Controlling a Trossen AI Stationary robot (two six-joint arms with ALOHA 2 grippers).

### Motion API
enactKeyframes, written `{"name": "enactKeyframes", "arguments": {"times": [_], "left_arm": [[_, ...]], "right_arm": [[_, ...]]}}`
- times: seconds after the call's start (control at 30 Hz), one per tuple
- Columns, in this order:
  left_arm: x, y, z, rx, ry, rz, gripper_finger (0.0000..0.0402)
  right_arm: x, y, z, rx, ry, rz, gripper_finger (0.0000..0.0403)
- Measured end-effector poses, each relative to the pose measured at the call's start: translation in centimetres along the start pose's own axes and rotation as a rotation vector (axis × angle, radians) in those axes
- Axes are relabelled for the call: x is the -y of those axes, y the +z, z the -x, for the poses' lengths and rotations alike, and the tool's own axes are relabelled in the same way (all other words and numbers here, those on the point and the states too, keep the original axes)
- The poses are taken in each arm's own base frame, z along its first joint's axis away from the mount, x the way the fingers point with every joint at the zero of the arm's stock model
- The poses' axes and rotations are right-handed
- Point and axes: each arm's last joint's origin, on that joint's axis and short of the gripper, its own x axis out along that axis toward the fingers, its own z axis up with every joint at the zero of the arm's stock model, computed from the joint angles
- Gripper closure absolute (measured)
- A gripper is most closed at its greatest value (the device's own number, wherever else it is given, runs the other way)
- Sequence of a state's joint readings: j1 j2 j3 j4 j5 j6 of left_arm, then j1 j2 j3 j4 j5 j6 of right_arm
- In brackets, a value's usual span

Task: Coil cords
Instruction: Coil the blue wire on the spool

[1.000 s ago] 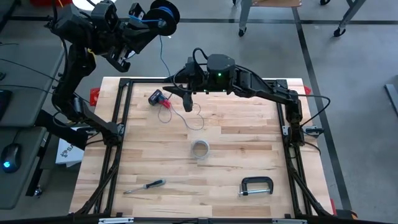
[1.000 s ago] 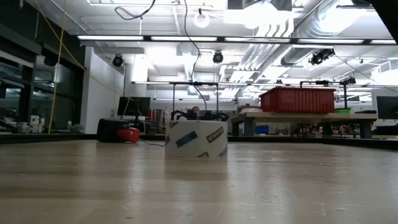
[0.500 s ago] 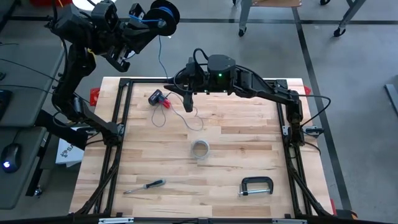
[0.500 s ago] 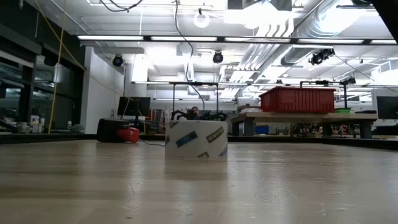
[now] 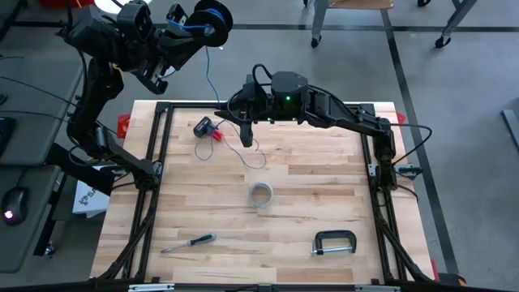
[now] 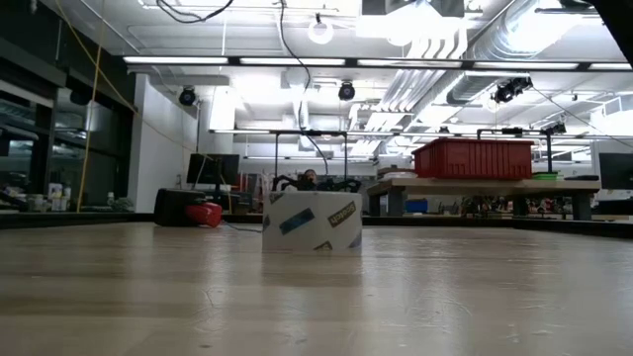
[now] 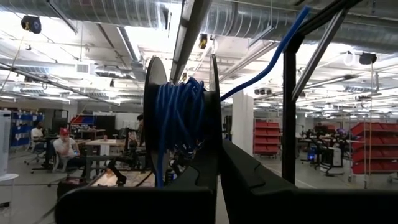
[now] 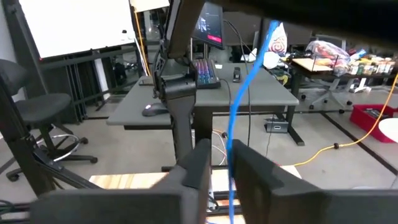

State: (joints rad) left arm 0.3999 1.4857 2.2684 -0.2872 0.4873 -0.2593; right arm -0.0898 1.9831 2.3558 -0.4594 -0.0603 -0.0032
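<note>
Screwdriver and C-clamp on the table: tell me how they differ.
The screwdriver lies near the table's left front, slanted; the C-clamp lies near the right front, square to the table's edges. The screwdriver is a thin straight rod with a dark handle; the C-clamp is a dark open hook shape with a pale screw. Both lie flat on the wooden table, away from either pincer.

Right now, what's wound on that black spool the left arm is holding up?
Blue cord fills the spool, gripped by the left gripper; one strand leads off toward the right gripper. The spool's core is hidden beneath the windings.

The right gripper [image 5: 244,132] has narrowed around the blue cord [image 5: 210,83], whose slack has shifted
</note>
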Motion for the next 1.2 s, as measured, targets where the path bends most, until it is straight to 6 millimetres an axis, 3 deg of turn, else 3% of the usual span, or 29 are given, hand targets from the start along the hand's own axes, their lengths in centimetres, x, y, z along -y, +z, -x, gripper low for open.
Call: {"name": "enactKeyframes", "arguments": {"times": [0.1, 0.33, 0.53, 0.7, 0.87, 1.0, 1.2], "left_arm": [[0.0, 0.0, 0.0, 0.0, 0.0, 0.0, 0.04], [0.3, 0.2, 0.4, -0.009, 0.004, -0.064, 0.04], [-0.1, 0.6, 3.0, -0.12, 0.189, -0.049, 0.04], [-0.8, -0.2, 4.5, -0.239, 0.319, 0.137, 0.04], [-1.8, -2.8, 4.2, -0.434, 0.203, 0.45, 0.04], [-2.2, -4.4, 3.0, -0.512, 0.094, 0.59, 0.04], [-2.4, -5.9, 1.6, -0.569, 0.01, 0.665, 0.04]], "right_arm": [[0.0, 0.1, 0.3, -0.006, 0.0, 0.005, 0.0393], [-0.5, 1.1, 2.1, -0.027, 0.009, 0.006, 0.0401], [-2.1, 3.0, 5.6, -0.028, 0.05, 0.053, 0.0402], [-2.8, 5.0, 8.6, 0.031, 0.04, 0.061, 0.0402], [-2.3, 6.2, 10.5, 0.084, -0.015, 0.089, 0.0402], [-2.0, 6.9, 11.0, 0.136, -0.026, 0.093, 0.0402], [-2.1, 6.8, 10.9, 0.135, -0.003, 0.101, 0.0403]]}}
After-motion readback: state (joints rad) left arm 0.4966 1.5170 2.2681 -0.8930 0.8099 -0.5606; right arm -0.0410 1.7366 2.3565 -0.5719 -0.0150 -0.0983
